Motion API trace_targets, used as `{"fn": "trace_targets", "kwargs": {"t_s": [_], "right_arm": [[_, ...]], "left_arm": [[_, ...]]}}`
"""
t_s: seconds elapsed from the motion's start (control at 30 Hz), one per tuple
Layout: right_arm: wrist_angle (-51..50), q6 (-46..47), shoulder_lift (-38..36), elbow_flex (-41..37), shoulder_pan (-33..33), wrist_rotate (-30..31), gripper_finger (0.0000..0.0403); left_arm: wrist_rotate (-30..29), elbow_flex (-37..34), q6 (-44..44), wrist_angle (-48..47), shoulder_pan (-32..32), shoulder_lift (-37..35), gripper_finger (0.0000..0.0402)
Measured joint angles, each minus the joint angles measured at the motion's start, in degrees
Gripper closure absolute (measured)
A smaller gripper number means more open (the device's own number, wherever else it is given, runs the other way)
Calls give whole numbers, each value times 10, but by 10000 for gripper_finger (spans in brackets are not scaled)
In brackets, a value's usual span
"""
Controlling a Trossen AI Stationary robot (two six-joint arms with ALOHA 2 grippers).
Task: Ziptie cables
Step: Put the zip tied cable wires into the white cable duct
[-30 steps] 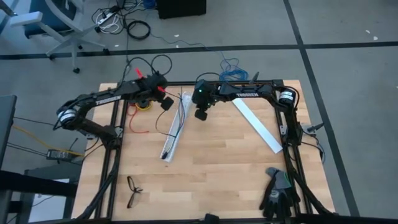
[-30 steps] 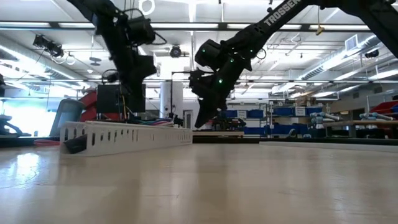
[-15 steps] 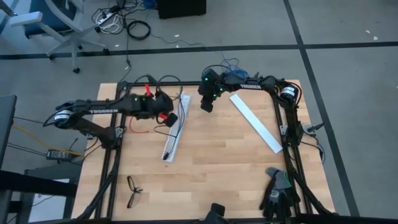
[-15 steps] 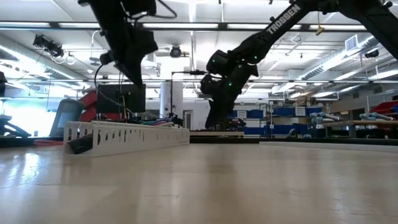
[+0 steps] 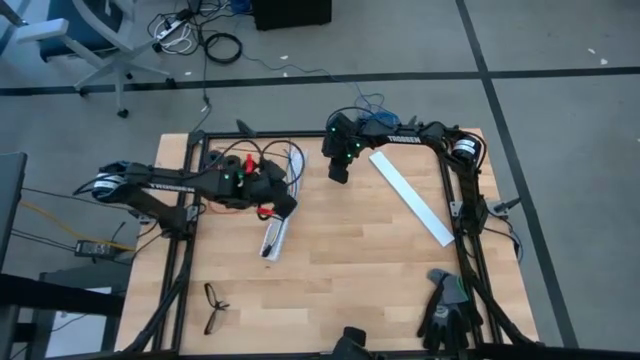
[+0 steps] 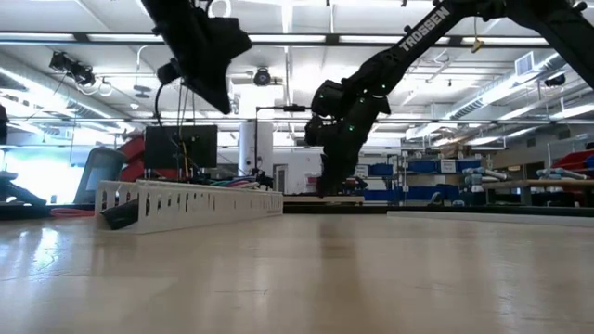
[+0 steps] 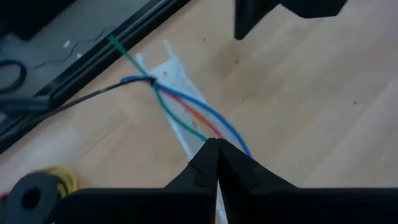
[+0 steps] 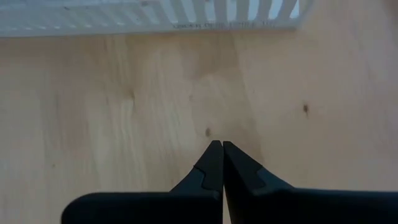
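The cables point(image 7: 205, 113), blue, red and green strands, lie along the white slotted strip point(image 5: 271, 237), bunched near its far end point(image 5: 291, 163). A thin black ziptie point(image 7: 93, 96) meets the bundle at a crossing point and trails off toward the table's left edge. My left gripper point(image 7: 214, 146) hovers shut above the strip's middle point(image 5: 282, 207), with nothing between its fingers. My right gripper point(image 8: 222, 146) is shut too. It hangs over bare wood just right of the strip's far end point(image 5: 338, 172) and holds nothing.
A flat white strip point(image 5: 412, 196) lies slantwise at the right. Black glasses point(image 5: 213, 306) lie near the front left, and dark gloves point(image 5: 446, 306) near the front right. A yellow roll point(image 7: 59, 178) sits by the left frame rail.
My left gripper has swung from beside the slotted strip's far part toward the near edge and slightly right, and now sits over the middle of the slotted strip. My right gripper has drawn back toward the far edge and a little right, away from the strip.
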Motion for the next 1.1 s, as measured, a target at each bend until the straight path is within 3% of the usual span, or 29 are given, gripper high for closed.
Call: {"fn": "trace_targets", "kwargs": {"t_s": [0.33, 0.53, 0.77, 1.1], "right_arm": [[45, -68, -4, 0, -25, -102, 388], [80, -150, -4, 0, 2, -72, 330], [147, -204, -4, 1, 11, -38, 271], [112, -313, -4, 33, 6, -12, 285]], "left_arm": [[69, 0, 57, 90, 4, 86, 296], [66, 0, 119, 140, 5, 107, 244], [35, 0, 109, 147, 32, 104, 238], [69, 0, 132, 135, 96, 104, 240]]}}
